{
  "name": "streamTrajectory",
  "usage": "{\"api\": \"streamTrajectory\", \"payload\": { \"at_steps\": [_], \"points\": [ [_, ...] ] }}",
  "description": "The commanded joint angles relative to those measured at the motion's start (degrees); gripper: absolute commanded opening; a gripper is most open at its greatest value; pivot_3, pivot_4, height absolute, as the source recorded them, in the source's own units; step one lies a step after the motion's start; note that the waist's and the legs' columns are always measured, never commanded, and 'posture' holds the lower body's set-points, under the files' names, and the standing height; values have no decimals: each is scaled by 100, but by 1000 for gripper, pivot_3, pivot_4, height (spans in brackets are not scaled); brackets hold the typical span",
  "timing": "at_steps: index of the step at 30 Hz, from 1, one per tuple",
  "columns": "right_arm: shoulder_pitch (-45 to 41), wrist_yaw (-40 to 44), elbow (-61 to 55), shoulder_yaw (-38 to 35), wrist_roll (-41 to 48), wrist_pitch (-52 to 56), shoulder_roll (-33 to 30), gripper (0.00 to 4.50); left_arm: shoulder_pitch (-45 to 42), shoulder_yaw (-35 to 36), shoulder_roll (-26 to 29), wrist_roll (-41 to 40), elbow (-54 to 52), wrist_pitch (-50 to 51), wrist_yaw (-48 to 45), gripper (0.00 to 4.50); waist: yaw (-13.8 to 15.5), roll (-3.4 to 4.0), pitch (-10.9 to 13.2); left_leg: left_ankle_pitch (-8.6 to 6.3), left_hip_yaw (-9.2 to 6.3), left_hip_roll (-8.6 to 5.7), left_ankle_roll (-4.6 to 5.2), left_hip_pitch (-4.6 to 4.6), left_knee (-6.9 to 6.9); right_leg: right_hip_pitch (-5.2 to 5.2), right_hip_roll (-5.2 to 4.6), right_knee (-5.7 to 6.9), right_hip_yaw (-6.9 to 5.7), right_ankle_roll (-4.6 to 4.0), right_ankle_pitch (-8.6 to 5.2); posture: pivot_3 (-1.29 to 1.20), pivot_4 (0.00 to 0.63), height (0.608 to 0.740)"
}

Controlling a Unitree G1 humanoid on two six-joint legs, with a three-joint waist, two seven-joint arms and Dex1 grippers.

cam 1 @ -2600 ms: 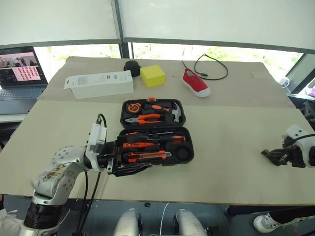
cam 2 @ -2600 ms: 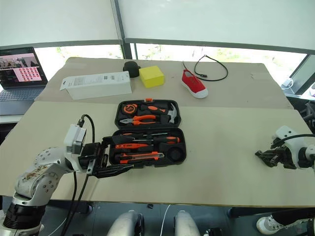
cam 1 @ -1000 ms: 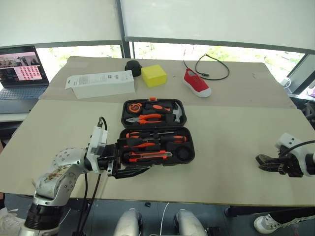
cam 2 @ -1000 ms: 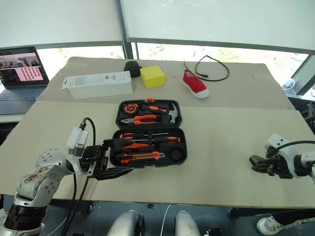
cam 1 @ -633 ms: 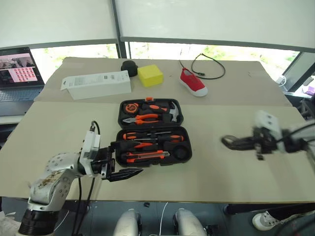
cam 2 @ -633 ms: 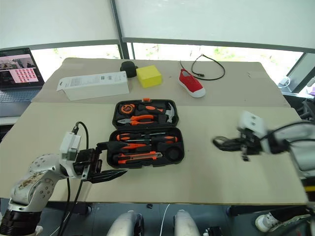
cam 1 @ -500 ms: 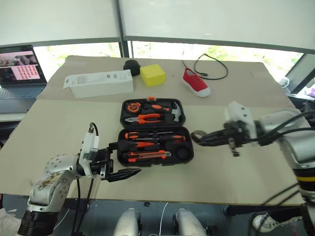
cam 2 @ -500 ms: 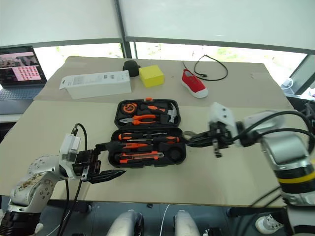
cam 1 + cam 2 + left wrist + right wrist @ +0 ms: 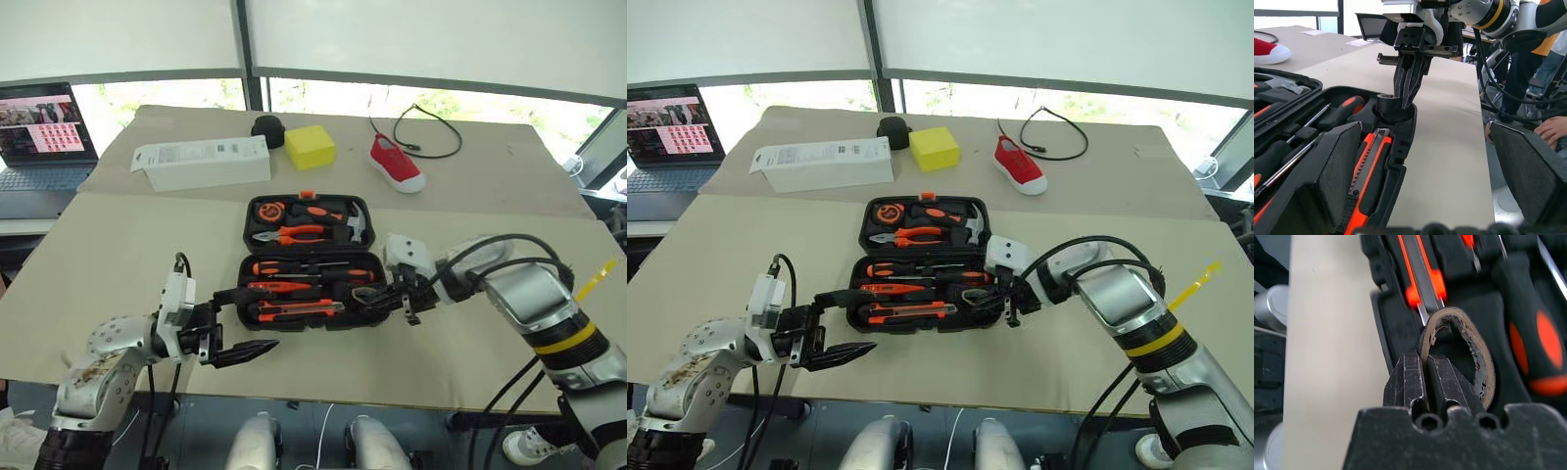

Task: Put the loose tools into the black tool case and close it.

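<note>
The black tool case [image 9: 245,221] lies open mid-table, hinge across its middle. Two orange-black screwdrivers [image 9: 294,269] and the utility knife [image 9: 294,310] rest in the near half's slots. My right gripper [image 9: 361,297] is shut on the wall of the small black tape roll [image 9: 1481,362], which sits at the round slot at the near half's right end [image 9: 1386,110]. My left gripper [image 9: 257,319] hovers open by the case's near-left corner, holding nothing.
Pliers [image 9: 284,235], a hammer [image 9: 351,223] and a tape measure [image 9: 265,211] fill the lid. Behind the case are a white box [image 9: 201,162], a yellow block [image 9: 307,147], a red shoe [image 9: 397,164], a cable [image 9: 431,127] and a laptop [image 9: 39,122]. A person's hand [image 9: 1552,129] is beyond the table's right edge.
My right arm swung from the table's right edge leftward to the case, carrying the tape roll to the right-end slot. The left gripper stayed open and eased slightly back from the case.
</note>
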Motion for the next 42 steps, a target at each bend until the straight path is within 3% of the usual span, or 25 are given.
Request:
{"api": "streamTrajectory", "payload": {
  "at_steps": [1, 13, 17, 23, 32, 35, 38, 41, 42],
  "points": [
    [-163, 122, 8, 158, -85, 158, -7, 82, 35, 133, 18, -12, -271, -158, 66, 4500, -16, 0, 0, 0, 0, 0, 0, 0, 0, 0, 0, 0, 0, 0, 0, 0, 150, 740],
    [-680, 732, 649, 806, 35, 1049, 265, 82, 89, 61, -45, 23, -272, -296, 167, 4500, -62, 0, 0, 0, -3, 0, 0, 2, 0, 2, -1, 3, -2, -1, 0, 0, 150, 740],
    [-856, 821, 911, 1036, -248, 723, 286, 82, 122, 50, -68, 41, -254, -356, 177, 4500, -58, -1, -1, 0, -3, 0, 0, 3, -1, 2, 0, 3, -4, -2, 0, 0, 150, 740],
    [-1123, 559, 1346, 807, -532, 103, 553, 82, 170, 78, -91, 56, -246, -394, 209, 4500, -68, -2, -1, 0, -3, 0, 0, 7, -1, 5, 0, 5, -5, -3, 1, 0, 150, 740],
    [-949, 1140, 1167, 1155, -556, 427, 264, 82, 201, 53, -114, 54, -237, -443, 253, 4500, -75, -2, -1, 3, -1, 10, -5, 15, 0, 3, 10, 13, -5, -19, 11, 0, 150, 740],
    [-917, 895, 1333, 1064, -720, 130, 329, 82, 220, 72, -99, 49, -232, -449, 248, 4500, -29, -3, -2, 3, -2, 6, -4, 12, 0, 4, 4, 8, -8, -16, 9, 0, 150, 740],
    [-1001, 94, 1432, 933, -1163, -192, 554, 82, 260, 107, -75, 41, -237, -455, 240, 4500, -62, -7, -4, 2, -1, 7, -4, 13, 0, 6, 5, 7, -8, -17, 10, 0, 150, 740],
    [-1039, 422, 1206, 840, -960, -34, 475, 82, 255, 133, -50, 33, -218, -451, 228, 4500, -135, -9, -6, 4, 1, 17, -7, 31, 0, 12, 14, 12, -6, -29, 17, 0, 150, 740],
    [-1045, 568, 1111, 766, -804, 72, 458, 784, 246, 140, -45, 33, -206, -453, 225, 4500, -132, -8, -5, 7, 1, 16, -9, 37, -1, 14, 15, 13, -5, -31, 18, 0, 150, 740]
  ]
}}
